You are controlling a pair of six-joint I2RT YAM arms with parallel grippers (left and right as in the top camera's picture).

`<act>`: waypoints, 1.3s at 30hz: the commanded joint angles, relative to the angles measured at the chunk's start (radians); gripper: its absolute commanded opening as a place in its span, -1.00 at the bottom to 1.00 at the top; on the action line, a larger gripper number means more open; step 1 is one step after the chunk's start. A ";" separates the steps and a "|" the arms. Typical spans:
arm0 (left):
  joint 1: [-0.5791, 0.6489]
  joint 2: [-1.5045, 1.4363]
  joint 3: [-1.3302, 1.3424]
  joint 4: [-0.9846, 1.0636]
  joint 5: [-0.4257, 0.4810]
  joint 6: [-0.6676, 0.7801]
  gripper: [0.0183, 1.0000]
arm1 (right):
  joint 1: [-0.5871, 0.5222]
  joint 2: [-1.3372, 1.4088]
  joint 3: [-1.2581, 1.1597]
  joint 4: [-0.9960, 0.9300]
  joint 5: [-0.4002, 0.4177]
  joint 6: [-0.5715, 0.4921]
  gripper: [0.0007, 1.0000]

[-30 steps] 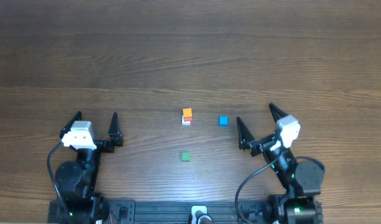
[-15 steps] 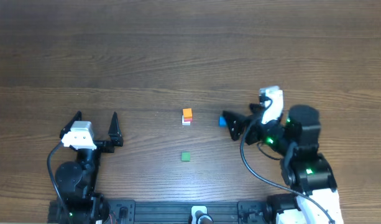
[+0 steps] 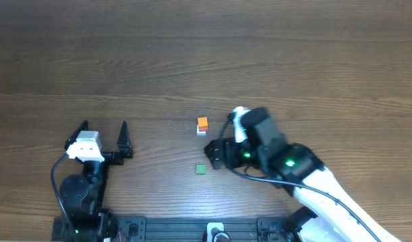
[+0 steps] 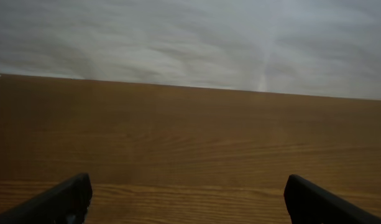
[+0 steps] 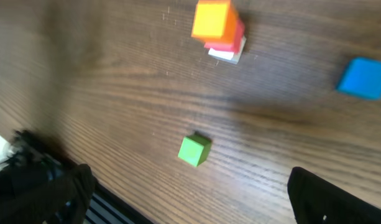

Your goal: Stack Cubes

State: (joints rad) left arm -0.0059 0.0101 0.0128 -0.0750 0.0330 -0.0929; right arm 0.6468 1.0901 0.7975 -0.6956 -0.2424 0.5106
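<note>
In the space of a second the right gripper (image 3: 213, 153) has swung from its parked spot at the right, past the blue cube (image 5: 363, 78), and now hangs above the counter (image 3: 192, 54) near the green cube (image 3: 200, 169). Its fingers are spread wide and hold nothing, so green rather than blue looks like the next pick. No cube has shifted. The stack (image 3: 202, 126) stands beyond the green cube, orange on red on a white base, slightly out of line. The left gripper (image 3: 103, 131) has stayed parked, fingers spread, well apart from the cubes. The cubes look small, sharp-edged and matt, and the counter is smooth, dark wood grain.
</note>
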 commanded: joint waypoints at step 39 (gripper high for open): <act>0.003 -0.005 -0.007 0.000 -0.008 0.018 1.00 | 0.350 0.599 0.204 -0.115 0.307 0.499 0.96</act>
State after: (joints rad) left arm -0.0059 0.0101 0.0128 -0.0746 0.0330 -0.0929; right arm 0.9802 1.6806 0.9821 -0.8143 0.0223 0.9913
